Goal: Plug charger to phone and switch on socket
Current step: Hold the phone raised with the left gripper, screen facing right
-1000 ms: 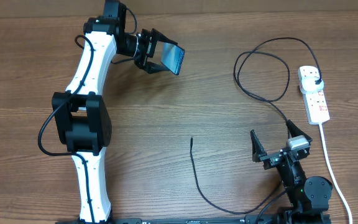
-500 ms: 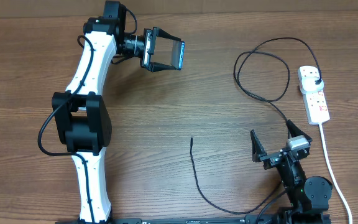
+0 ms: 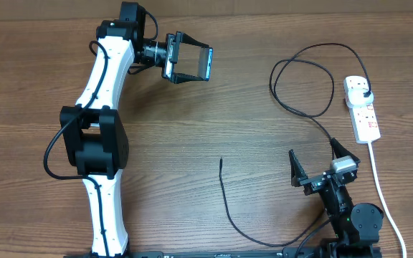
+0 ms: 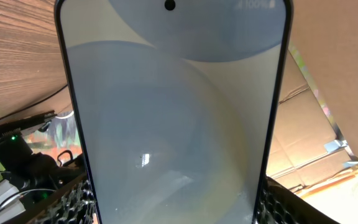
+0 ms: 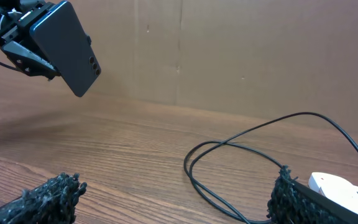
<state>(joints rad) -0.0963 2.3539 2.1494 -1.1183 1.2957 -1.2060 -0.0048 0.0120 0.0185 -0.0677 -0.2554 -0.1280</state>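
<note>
My left gripper [image 3: 191, 64] is shut on the phone [image 3: 206, 63] and holds it in the air over the far middle of the table. The lit pale screen of the phone [image 4: 173, 112] fills the left wrist view, with a pad on each long edge. From the right wrist view I see the phone's dark back [image 5: 64, 46]. The charger [image 3: 226, 201] lies on the table, its small plug tip [image 3: 221, 161] free near the middle. Its loops [image 5: 229, 146] run to the plug head [image 3: 365, 92] in the socket [image 3: 364, 115]. My right gripper [image 3: 318, 159] stands open and empty near the front right.
A thick white cord [image 3: 382, 193] runs from the socket toward the front edge, just right of my right arm. Cardboard walls [image 5: 229, 50] close off the far side. The charger passes under my right gripper.
My left wrist has turned, bringing the phone from a tilt to a more level, edge-on pose. The right arm and the charger have not moved.
</note>
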